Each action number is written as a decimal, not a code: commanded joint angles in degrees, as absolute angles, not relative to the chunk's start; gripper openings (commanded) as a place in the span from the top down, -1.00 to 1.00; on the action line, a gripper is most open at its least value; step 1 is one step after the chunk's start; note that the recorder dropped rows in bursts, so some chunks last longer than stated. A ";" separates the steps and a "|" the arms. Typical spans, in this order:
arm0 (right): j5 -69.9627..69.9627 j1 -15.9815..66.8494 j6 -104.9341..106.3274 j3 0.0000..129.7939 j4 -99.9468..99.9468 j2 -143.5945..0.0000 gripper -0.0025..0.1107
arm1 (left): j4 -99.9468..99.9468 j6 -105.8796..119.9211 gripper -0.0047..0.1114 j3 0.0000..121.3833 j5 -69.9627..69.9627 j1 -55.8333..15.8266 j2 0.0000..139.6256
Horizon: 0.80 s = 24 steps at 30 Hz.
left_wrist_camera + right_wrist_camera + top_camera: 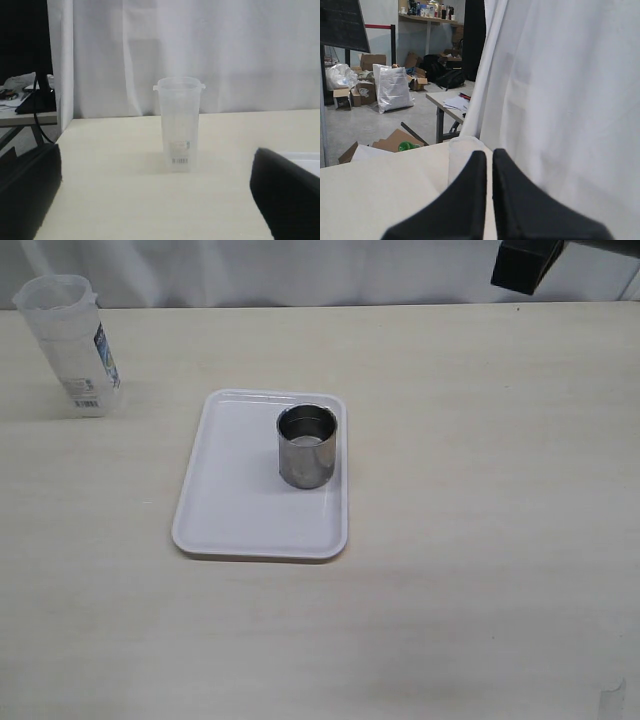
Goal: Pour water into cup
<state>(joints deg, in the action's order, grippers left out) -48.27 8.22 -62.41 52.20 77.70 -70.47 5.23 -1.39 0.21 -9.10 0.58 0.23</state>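
Note:
The cup point(306, 447), a short shiny steel cylinder, stands upright on the right part of the white tray point(240, 510). A translucent plastic container point(72, 345) with a blue-white label stands at the far left of the table. It also shows in the left wrist view point(179, 124), upright and well ahead of my left gripper point(156, 150), which is open and empty. I cannot make out any water. My right gripper point(489, 152) is shut and empty, raised by the curtain. A black part of the right arm point(528, 265) shows at the top right.
A white curtain point(300, 270) runs along the table's far edge. The tray's corner point(305, 157) shows beside the left gripper's finger. Beyond the table's left end stand another table and boxes point(390, 90).

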 commanded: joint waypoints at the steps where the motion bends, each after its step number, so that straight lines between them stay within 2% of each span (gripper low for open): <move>1: -48.03 7.91 -62.57 51.97 77.11 -70.17 0.88 | 4.29 -1.35 -0.73 0.00 -13.87 0.62 0.00; 4: -48.03 7.91 -62.57 51.97 77.11 -70.17 0.88 | 3.72 -1.35 -0.73 0.00 -18.86 0.62 0.00; 24: -48.03 7.91 -62.57 51.97 77.11 -70.17 0.88 | -2.27 -1.35 -0.73 0.00 -18.61 0.62 0.00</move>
